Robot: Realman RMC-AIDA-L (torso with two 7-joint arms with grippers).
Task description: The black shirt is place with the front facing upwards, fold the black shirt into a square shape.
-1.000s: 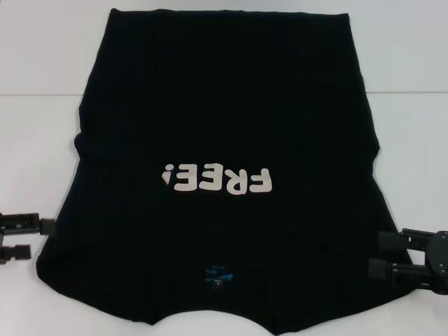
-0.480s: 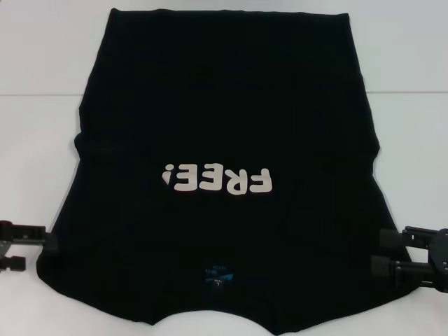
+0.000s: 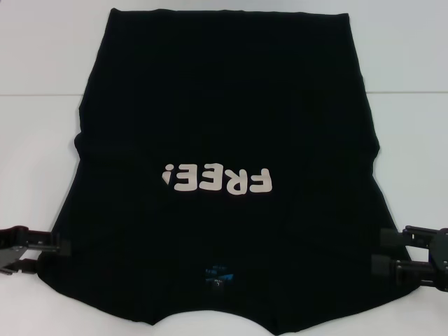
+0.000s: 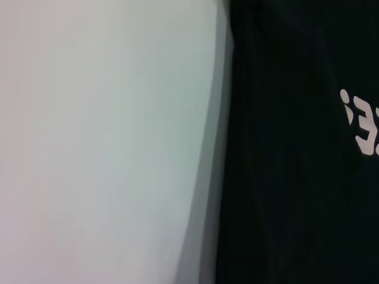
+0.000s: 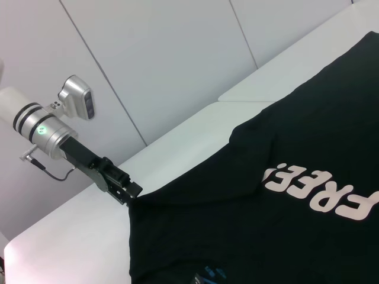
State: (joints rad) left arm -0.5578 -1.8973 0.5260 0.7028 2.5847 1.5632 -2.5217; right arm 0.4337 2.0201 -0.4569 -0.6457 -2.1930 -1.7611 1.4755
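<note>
— Where do we stand with the black shirt point(image 3: 224, 140)?

— It lies flat on the white counter point(image 3: 35, 126), front up, "FREE!" lettering point(image 3: 217, 180) reading away from us, blue neck label point(image 3: 217, 274) near our edge.

— And our hands?

— The left hand point(image 3: 59, 246) touches the shirt's left sleeve edge — fingers parted, not yet clamped on cloth. The right hand point(image 3: 376, 250) sits beside the right sleeve edge, fingers spread, grasping nothing.

— So how do we grip well?

— We judge both should pinch the sleeve edges evenly, catching both cloth layers, then lift together so the fold line stays straight.
</note>
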